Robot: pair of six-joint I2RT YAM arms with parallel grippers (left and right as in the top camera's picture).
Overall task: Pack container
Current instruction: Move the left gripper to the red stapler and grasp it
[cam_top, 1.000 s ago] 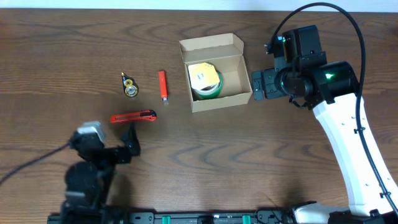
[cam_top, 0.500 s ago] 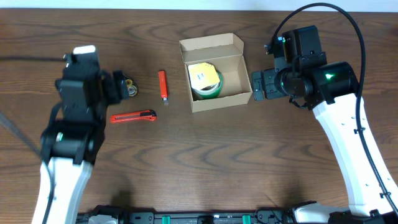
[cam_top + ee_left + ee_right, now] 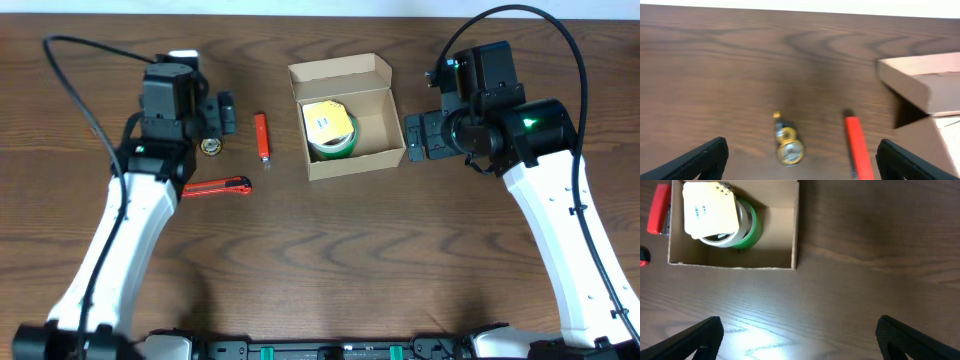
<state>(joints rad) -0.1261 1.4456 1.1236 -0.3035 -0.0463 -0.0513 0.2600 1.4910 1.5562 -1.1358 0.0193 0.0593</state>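
The container (image 3: 345, 160) is an open tan cardboard box at the back centre with its flap lid up. Inside lie a green tape roll (image 3: 340, 145) and a cream card (image 3: 325, 118) on top of it. Both also show in the right wrist view, the roll (image 3: 751, 227) under the card (image 3: 710, 207) in the box (image 3: 782, 235). My left gripper (image 3: 222, 112) is open and empty, high above a small gold keyring-like object (image 3: 211, 146), which lies between its fingers in the left wrist view (image 3: 788, 149). My right gripper (image 3: 415, 137) is open and empty beside the box's right wall.
A short red stick-shaped item (image 3: 261, 137) lies left of the box, also seen from the left wrist (image 3: 858, 147). A red box cutter (image 3: 215, 187) lies nearer the front, under the left arm. The table is dark wood.
My left arm has swung from the front left of the table up to the back left, over the gold object. The right arm and the box have not moved.
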